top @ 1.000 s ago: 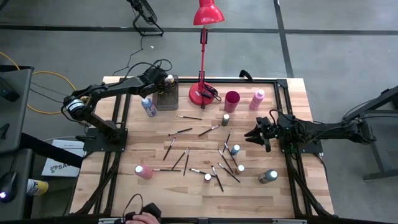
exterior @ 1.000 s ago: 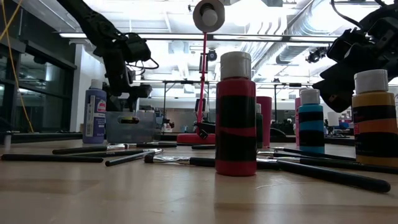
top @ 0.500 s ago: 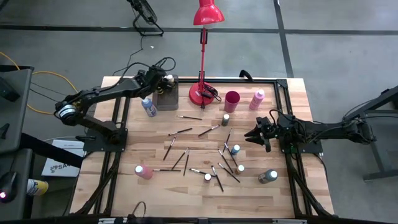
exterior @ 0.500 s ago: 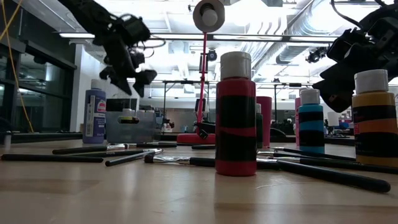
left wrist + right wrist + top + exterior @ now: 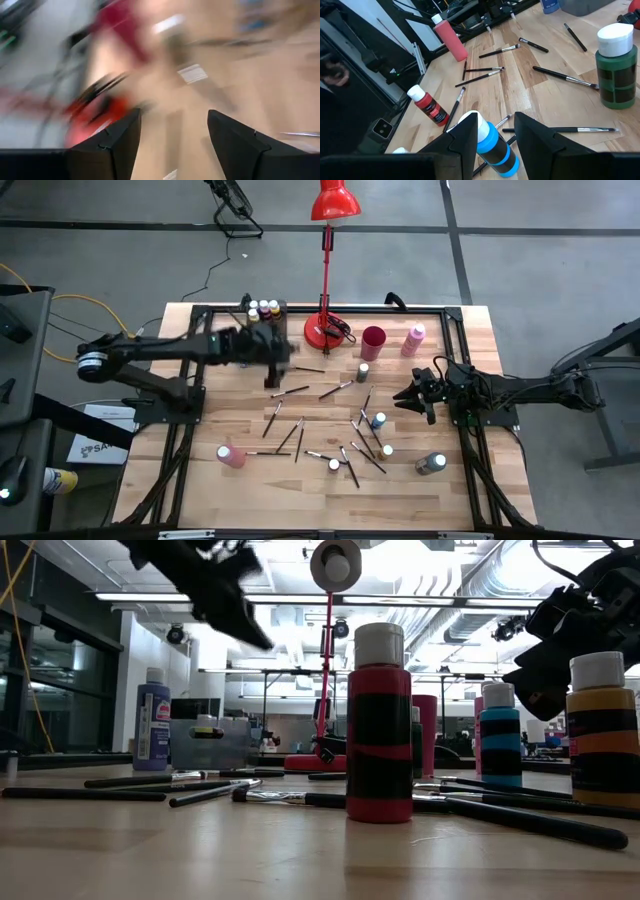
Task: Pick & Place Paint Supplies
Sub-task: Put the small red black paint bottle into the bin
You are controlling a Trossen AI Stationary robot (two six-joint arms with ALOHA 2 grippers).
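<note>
Hovering beside the bin (image 5: 268, 313), left gripper (image 5: 283, 351) spread, empty — right gripper (image 5: 490, 131) part open beside a blue bottle (image 5: 491, 145).

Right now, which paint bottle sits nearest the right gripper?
The blue bottle with the white cap, just off the right gripper. It is the only bottle that shows between the fingers in the right wrist view.
</note>
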